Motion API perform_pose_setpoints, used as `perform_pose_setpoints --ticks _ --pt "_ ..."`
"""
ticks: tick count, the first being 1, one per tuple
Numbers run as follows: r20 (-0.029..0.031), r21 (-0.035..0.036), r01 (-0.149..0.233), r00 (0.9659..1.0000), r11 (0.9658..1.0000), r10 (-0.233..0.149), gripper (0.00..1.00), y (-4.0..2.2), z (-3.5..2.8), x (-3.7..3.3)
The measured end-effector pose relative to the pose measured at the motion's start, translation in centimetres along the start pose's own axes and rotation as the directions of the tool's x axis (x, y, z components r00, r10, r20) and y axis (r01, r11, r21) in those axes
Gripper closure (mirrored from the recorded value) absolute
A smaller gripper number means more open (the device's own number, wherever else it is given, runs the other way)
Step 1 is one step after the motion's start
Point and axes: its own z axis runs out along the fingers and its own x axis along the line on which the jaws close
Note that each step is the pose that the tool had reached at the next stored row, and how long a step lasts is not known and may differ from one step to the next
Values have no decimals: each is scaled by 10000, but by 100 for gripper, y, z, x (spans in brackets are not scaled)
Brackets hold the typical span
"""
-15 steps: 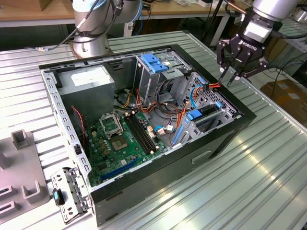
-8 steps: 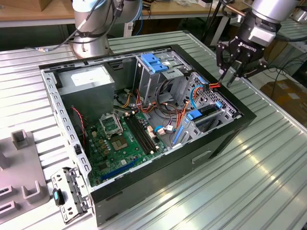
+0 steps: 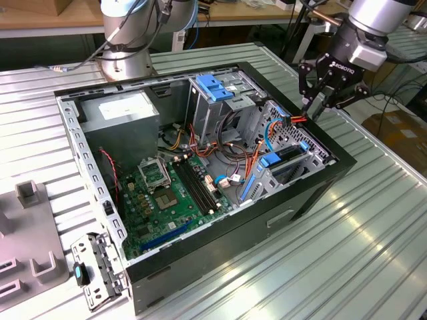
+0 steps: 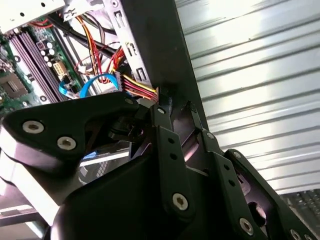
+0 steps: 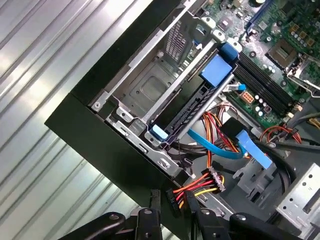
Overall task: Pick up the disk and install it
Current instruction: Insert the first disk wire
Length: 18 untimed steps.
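1. We see the claw hanging over the computer case. It is just above the rim of the wall on the exterior view's right, about midway along that wall.
2. The claw is partly open. In the first wrist view a plug with red, yellow and black wires lies just beside its tip, and we cannot say whether the two touch.
3. The disk, as we read it, stands edge-on in the metal cage in the corner of the case where that right-hand wall meets the long near wall. It shows as a dark strip with a blue tab at each end. Its metal face and label are hidden, so this is our judgement.
4. The disk lies inward of and below the claw, toward the green circuit board.
5. Its long axis runs square to the wall under the claw and along the case's long near wall. The end with the small pale-blue tab is the one nearer the claw.
6. A blue flat cable and the wired plug lie near that end of the disk, beside the claw, so we judge the space there crowded.
7. We judge the disk already seated in the cage, not held.
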Motion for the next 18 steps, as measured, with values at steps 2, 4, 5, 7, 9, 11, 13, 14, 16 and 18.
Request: perform_pose_setpoints --ticks 2,4,5,7,9,11,13,14,16,18 --pt "-6 -15 364 9993 9993 -364 67 1 7 0" --pt "-13 -29 705 9975 9975 -705 67 1 16 1" --pt "-17 -45 1079 9942 9942 -1079 67 0 27 1" --pt "-26 -71 1675 9859 9858 -1675 67 0 54 2" --pt "-28 -76 1746 9846 9846 -1747 69 1 57 2" --pt "-28 -76 1749 9846 9846 -1749 82 1 56 2" --pt "-25 -73 1749 9846 9846 -1749 82 1 53 2" --pt "-24 -72 1749 9846 9846 -1749 82 1 52 2" --pt "-27 -75 1749 9846 9846 -1749 82 1 39 1" --pt "-27 -75 1749 9846 9846 -1749 82 2 24 1"
